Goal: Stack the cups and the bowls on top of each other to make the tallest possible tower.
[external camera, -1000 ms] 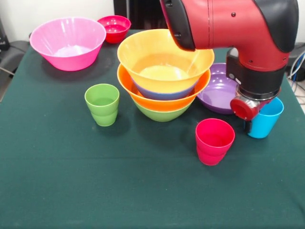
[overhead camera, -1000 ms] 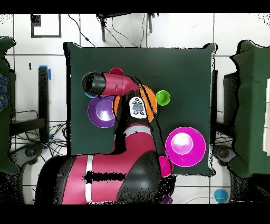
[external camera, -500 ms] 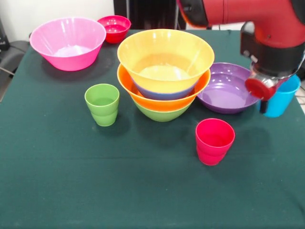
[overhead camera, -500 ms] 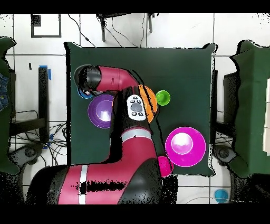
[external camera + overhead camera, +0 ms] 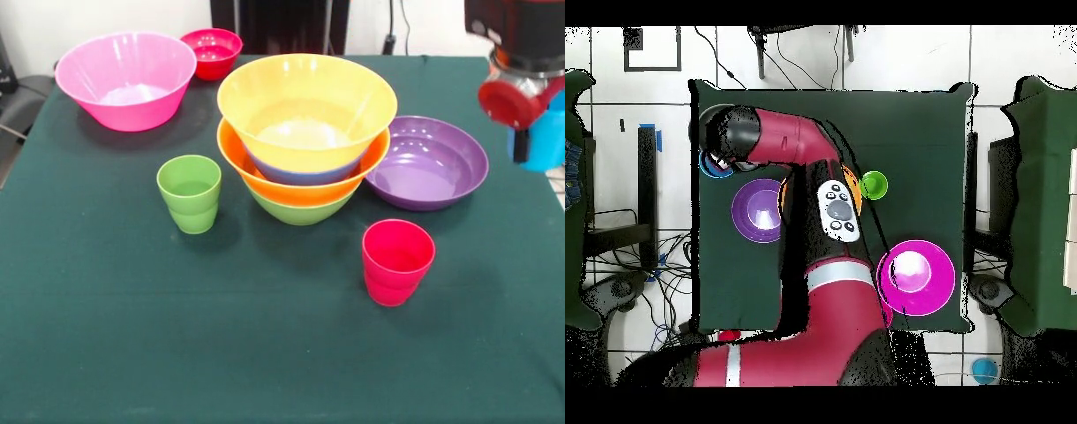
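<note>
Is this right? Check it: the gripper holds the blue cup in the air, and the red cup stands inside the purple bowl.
One thing is wrong. The red cup stands on the green cloth, in front of the purple bowl, not inside it; the front view shows this. The gripper does hold the blue cup in the air.

The front camera sits close at the bench's (image 5: 177,353) near edge, angled down across the green cloth, so the tower (image 5: 305,141) fills the middle and the arm shows only at the upper right corner. The overhead camera hangs high, looking straight down, taking in the whole bench (image 5: 915,130) and the surrounding floor (image 5: 625,110). Both views share the cloth, the purple bowl (image 5: 433,168) (image 5: 755,212) and the pink bowl (image 5: 124,79) (image 5: 917,277).
</note>
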